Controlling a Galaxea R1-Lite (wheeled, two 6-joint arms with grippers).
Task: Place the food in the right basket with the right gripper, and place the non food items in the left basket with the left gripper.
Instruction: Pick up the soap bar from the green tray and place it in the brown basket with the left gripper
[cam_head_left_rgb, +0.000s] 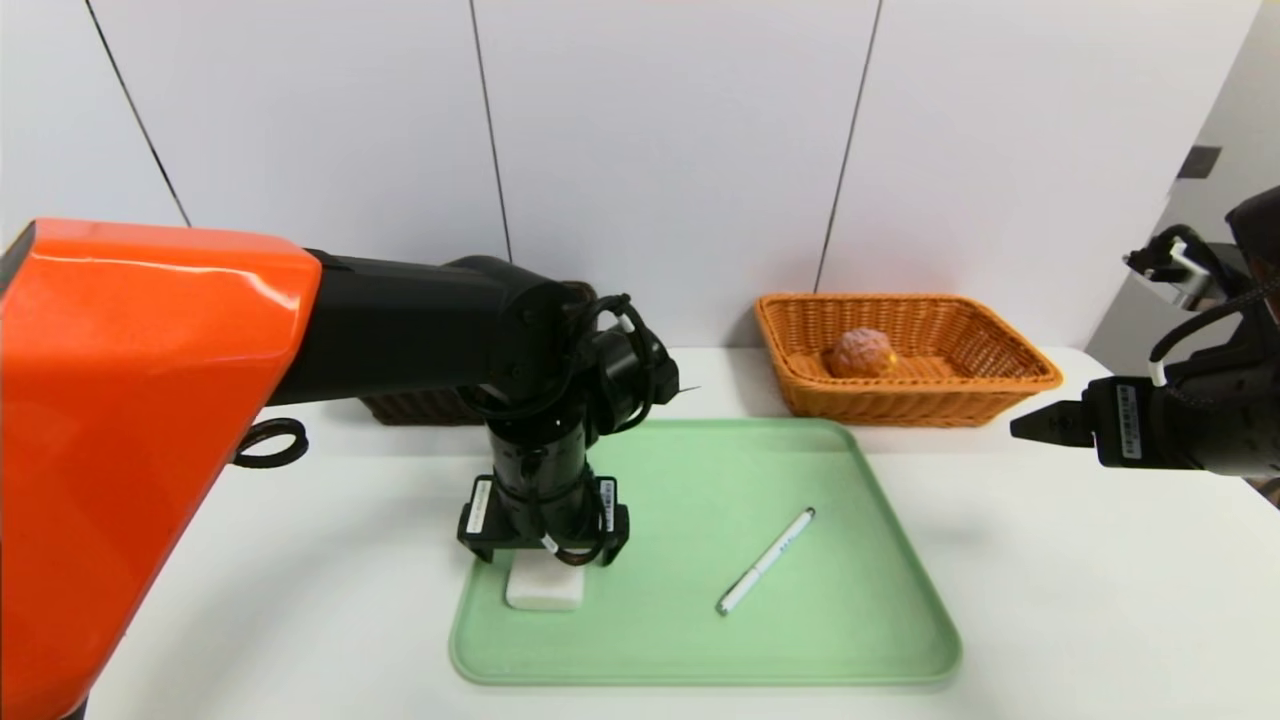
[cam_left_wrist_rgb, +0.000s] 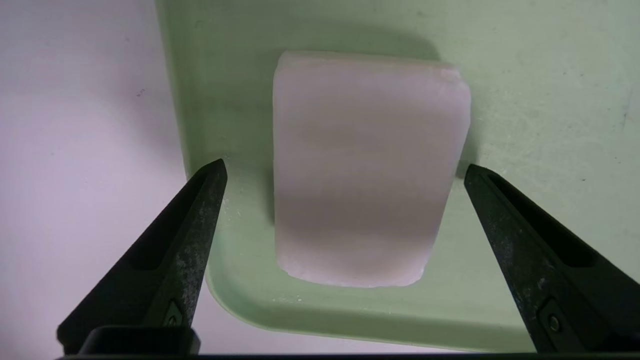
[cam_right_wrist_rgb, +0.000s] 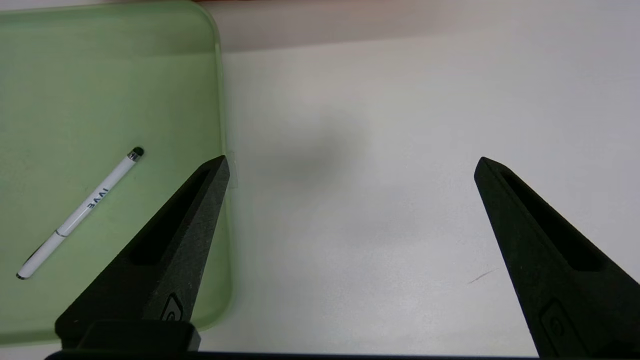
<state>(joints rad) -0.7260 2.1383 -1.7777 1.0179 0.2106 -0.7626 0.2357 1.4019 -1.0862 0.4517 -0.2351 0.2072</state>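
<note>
1. I am holding the left tool (cam_head_left_rgb: 545, 550) pointed down over the near left corner of the green tray (cam_head_left_rgb: 880, 640); its jaws are standing wide, one finger (cam_left_wrist_rgb: 195, 210) over the tray's rim and the other finger (cam_left_wrist_rgb: 505, 215) over the tray floor.
2. The white block (cam_left_wrist_rgb: 367, 170), which looks like soap, is lying flat on the tray between those fingers, touching neither.
3. The dark left basket (cam_head_left_rgb: 420, 405) is sitting behind my left arm, mostly hidden.
4. The white pen (cam_head_left_rgb: 766, 561) is lying at a slant near the tray's middle, well apart from the block.
5. The orange right basket (cam_head_left_rgb: 1010, 350) is standing on the desk (cam_head_left_rgb: 1100, 600) behind the tray's far right corner, with a round brownish food item (cam_head_left_rgb: 860, 353) resting in it.
6. I am keeping the right tool (cam_right_wrist_rgb: 350, 165) raised over bare desk beside the tray's right edge, jaws wide, gripping nothing.
</note>
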